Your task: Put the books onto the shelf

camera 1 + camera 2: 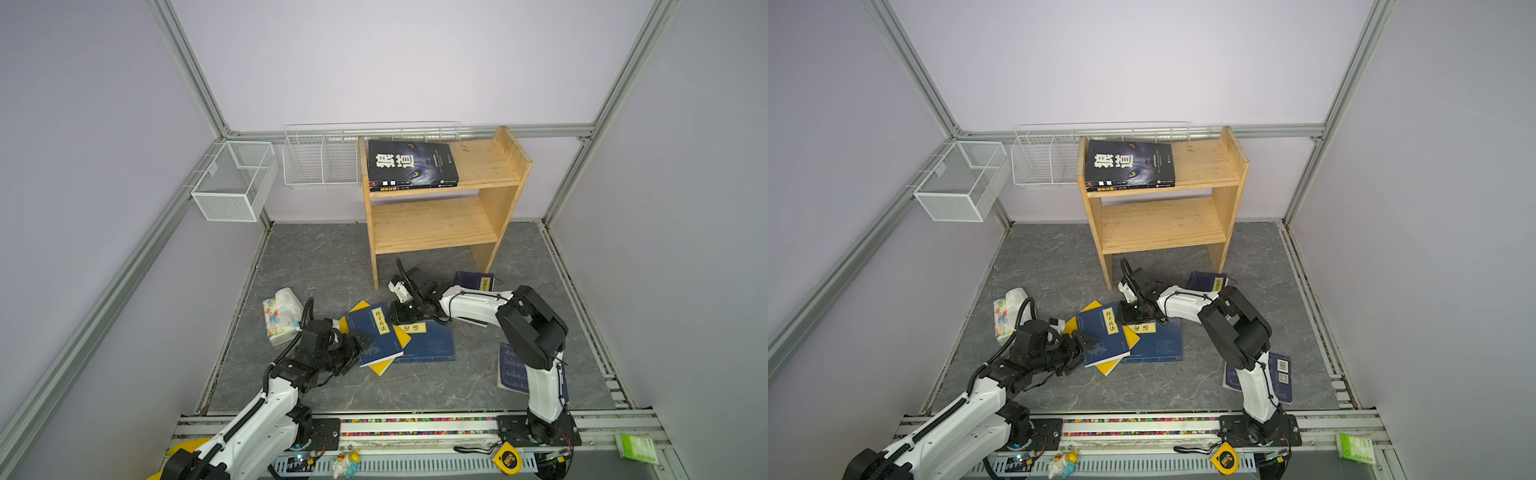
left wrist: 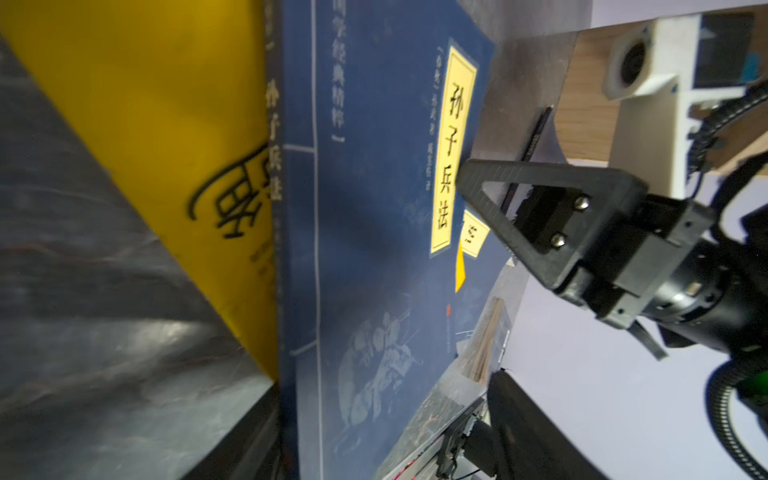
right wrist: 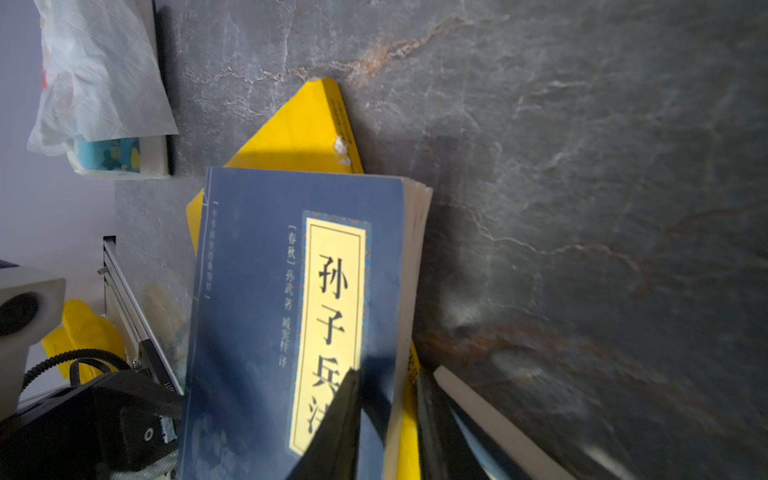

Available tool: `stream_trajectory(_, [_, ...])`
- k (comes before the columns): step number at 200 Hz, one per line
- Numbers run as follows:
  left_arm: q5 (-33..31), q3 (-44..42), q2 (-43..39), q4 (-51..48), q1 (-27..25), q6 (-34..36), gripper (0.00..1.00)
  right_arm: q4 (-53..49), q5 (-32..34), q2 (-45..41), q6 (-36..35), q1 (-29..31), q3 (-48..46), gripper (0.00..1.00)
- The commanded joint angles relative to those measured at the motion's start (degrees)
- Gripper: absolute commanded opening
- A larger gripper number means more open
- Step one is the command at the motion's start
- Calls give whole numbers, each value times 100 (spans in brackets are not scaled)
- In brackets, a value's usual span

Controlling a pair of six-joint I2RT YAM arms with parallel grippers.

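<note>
A navy book (image 1: 376, 336) (image 1: 1102, 336) (image 2: 374, 208) (image 3: 249, 311) with a yellow label lies on a yellow book (image 1: 384, 366) (image 3: 299, 129) mid-floor. My left gripper (image 1: 359, 351) (image 1: 1081, 345) (image 2: 386, 436) is open, its jaws either side of that book's spine edge. My right gripper (image 1: 401, 318) (image 1: 1129, 318) (image 3: 388, 374) is shut on its page edge, with the yellow edge also between the fingers. Other navy books (image 1: 511, 370) lie beside the pile (image 1: 428, 345), near the shelf's foot (image 1: 473, 280) and under the right arm. Two black books (image 1: 411, 164) lie on the pine shelf (image 1: 432, 224) (image 1: 1163, 224).
A tissue pack (image 1: 282, 313) lies left of the pile. Two white wire baskets (image 1: 235, 180) (image 1: 322, 162) hang on the back-left walls. A yellow tape measure (image 1: 507, 457), a small toy (image 1: 345, 463) and a green box (image 1: 636, 446) sit along the front rail.
</note>
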Motion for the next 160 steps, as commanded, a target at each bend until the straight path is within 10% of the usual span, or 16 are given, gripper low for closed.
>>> stream_trajectory(1, [255,-27,61,978,-20,-465,71,-295,-24,264,-92,97,-46,26])
stream_trajectory(36, [371,108,186,1188,-23,-578,66,-285,-56,286,-100,100,-54,26])
stream_trajectory(137, [165,505,1073,1152,-15,22,1,-291,-187,-39,-253,-74,65,29])
stream_trajectory(160, [173,1090,701,302,-22,675,0,-203,-269,-454,-285,-245,-10,38])
